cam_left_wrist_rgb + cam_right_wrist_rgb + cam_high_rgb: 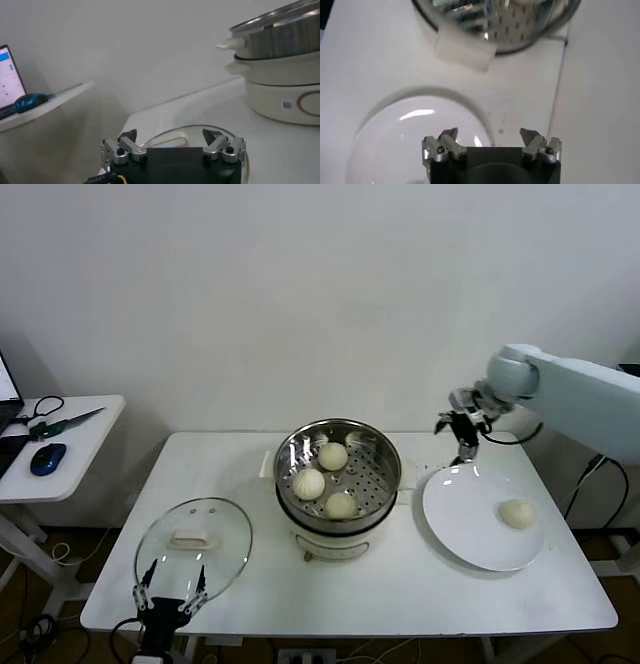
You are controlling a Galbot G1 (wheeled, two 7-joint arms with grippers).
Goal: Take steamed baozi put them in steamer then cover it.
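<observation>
The right gripper (pixel 463 427) hangs with its jaws spread and empty above the far rim of the white plate (pixel 455 519), between the plate and the steamer (pixel 338 471). The last steamed baozi (pixel 517 513) lies on the plate's right side, apart from the gripper; three buns already sit on the steamer's perforated floor. The step in hand looks like fetching that fourth bun. To do it well, the gripper should travel over the bun's crown, come straight down with a finger on either side, and close gently, since the soft dough would dent or roll on the smooth plate under a hard squeeze. The left gripper (pixel 170 596) waits, jaws wide and holding nothing, at the near edge of the glass lid (pixel 193 543) lying flat on the table (pixel 420 584). In the right wrist view the bun is outside the frame and only part of the plate and steamer rim show; from the left wrist, the steamer's inside is hidden behind its wall.
</observation>
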